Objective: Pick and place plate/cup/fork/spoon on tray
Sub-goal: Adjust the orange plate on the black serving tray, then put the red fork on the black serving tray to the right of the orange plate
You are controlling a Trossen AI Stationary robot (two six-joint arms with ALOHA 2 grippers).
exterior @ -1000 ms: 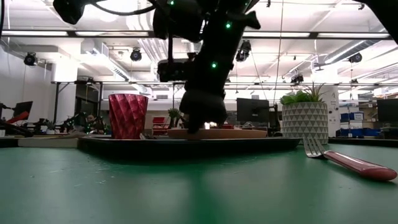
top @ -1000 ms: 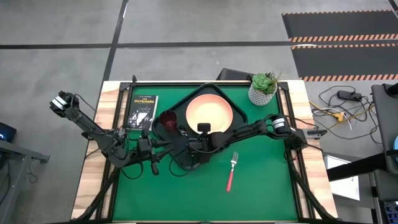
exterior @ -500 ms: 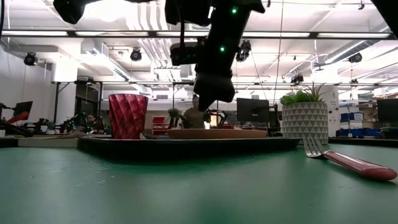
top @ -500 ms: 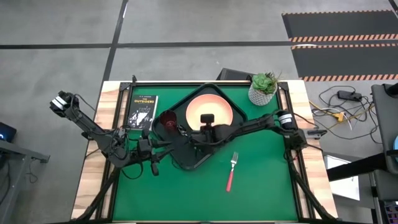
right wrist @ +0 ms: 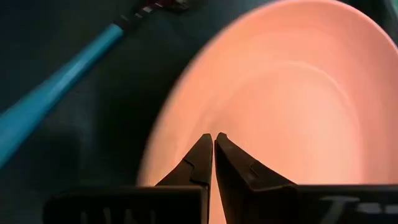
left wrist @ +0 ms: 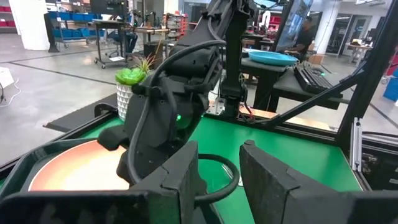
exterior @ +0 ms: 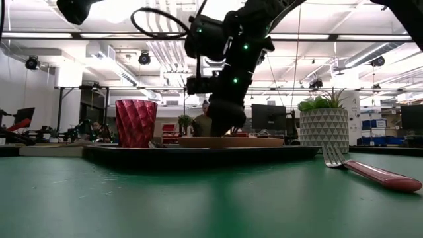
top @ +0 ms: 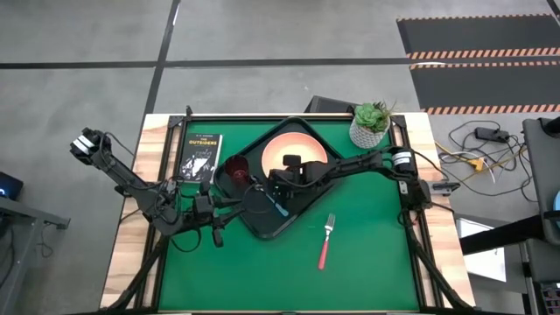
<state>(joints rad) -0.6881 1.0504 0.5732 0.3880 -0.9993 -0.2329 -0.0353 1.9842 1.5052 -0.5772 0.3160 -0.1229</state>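
on the black tray (top: 262,229) sits the peach plate (top: 308,145) toward the far side, with the dark red cup (top: 236,168) standing upright at the tray's left corner, next to the plate but not touching it. the spoon (top: 278,207) with the light blue handle lies on the tray floor near the plate's near edge, partly under the arms. the fork (top: 325,242) with the pink handle is off the tray, lying flat on the green counter (top: 376,262) to the tray's right and nearer side, tines pointing away toward the tray.

right pincer (right wrist: 213,155) is clenched tight with nothing in it, fingertips together, hanging just over the plate's near-left edge; the spoon handle shows off to one side in its wrist view. the right arm reaches across the plate from the right.

left pincer (left wrist: 219,180) is parked near the counter's left front, just outside the tray, fingers apart with nothing between them, looking toward the right arm.

behind the tray, a small black book (top: 200,156) lies on the left and a white pot with a green plant (top: 371,124) stands at the far right corner.
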